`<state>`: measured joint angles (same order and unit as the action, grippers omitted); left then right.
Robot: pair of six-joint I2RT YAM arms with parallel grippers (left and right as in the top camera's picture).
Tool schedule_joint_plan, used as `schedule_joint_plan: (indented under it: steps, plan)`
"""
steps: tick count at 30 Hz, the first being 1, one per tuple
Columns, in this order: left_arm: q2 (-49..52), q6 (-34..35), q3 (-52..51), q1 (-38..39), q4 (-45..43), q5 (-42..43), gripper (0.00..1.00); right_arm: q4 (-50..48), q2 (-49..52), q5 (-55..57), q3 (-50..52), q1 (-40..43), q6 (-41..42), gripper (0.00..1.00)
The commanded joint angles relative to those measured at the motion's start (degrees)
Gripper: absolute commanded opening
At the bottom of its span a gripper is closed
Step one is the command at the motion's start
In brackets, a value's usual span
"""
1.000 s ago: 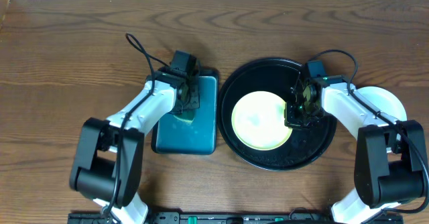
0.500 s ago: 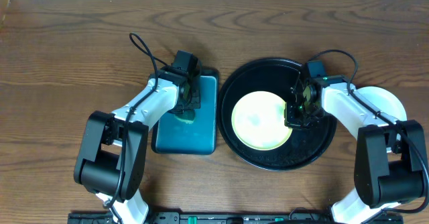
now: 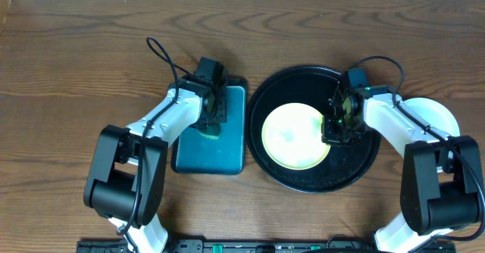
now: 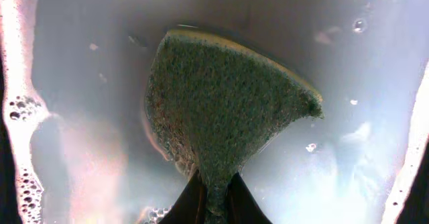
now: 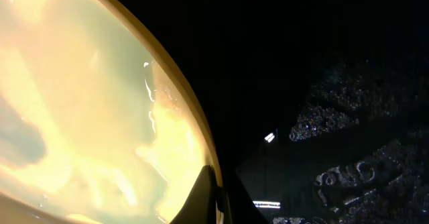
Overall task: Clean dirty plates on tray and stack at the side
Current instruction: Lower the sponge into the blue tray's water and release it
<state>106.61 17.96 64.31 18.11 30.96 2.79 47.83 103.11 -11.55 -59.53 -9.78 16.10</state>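
The pale yellow plate (image 3: 294, 135) lies in the round black tray (image 3: 356, 162), with faint smears at its centre. My right gripper (image 3: 334, 129) is shut on the plate's right rim; the wrist view shows the rim (image 5: 188, 117) pinched between the fingertips (image 5: 216, 200). My left gripper (image 3: 211, 121) is shut on a green-and-yellow sponge (image 4: 221, 110) and holds it down in the soapy water of the rectangular teal tray (image 3: 227, 158). White plates (image 3: 439, 117) lie stacked at the right of the black tray, partly hidden by my right arm.
Foam lines the edges of the teal tray (image 4: 17, 117). Wet patches and droplets show on the black tray floor (image 5: 335, 150). A black cable (image 3: 159, 56) loops behind my left arm. The table's front edge holds a black rail (image 3: 227, 247).
My left arm shifted slightly a second ago and has stayed still since. The right arm and the yellow plate have not moved.
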Motion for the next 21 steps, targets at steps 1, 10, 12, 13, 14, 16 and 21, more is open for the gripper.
schedule_joint_plan:
  steps: [1, 10, 12, 13, 14, 16, 21]
  plan:
    - [3.15, -0.55, -1.73, -0.20, 0.96, -0.90, 0.07, 0.81, 0.31, 0.57, 1.16, -0.83, -0.28, 0.01]
    - [-10.01, -0.57, -1.40, -0.22, 0.70, -0.94, 0.08, 0.79, 0.31, 0.59, 1.16, -0.83, -0.28, 0.01]
    - [-13.38, -0.57, -1.40, -0.22, 0.66, -0.94, 0.08, 0.79, 0.31, 0.57, 1.16, -0.83, -0.26, 0.01]
    - [-14.88, -0.57, -1.40, -0.22, 0.68, -0.94, 0.08, 0.79, 0.31, 0.57, 1.16, -0.83, -0.26, 0.01]
    - [-16.28, -0.57, -1.40, -0.22, 0.68, -0.94, 0.08, 0.79, 0.31, 0.57, 1.16, -0.83, -0.28, 0.01]
    - [-18.60, -0.57, -1.40, -0.22, 0.70, -0.94, 0.09, 0.79, 0.31, 0.57, 1.16, -0.83, -0.28, 0.01]
    - [-20.55, -0.55, -1.42, -0.20, 1.18, -0.92, 0.12, 0.79, 0.31, 0.57, 1.16, -0.83, -0.26, 0.01]
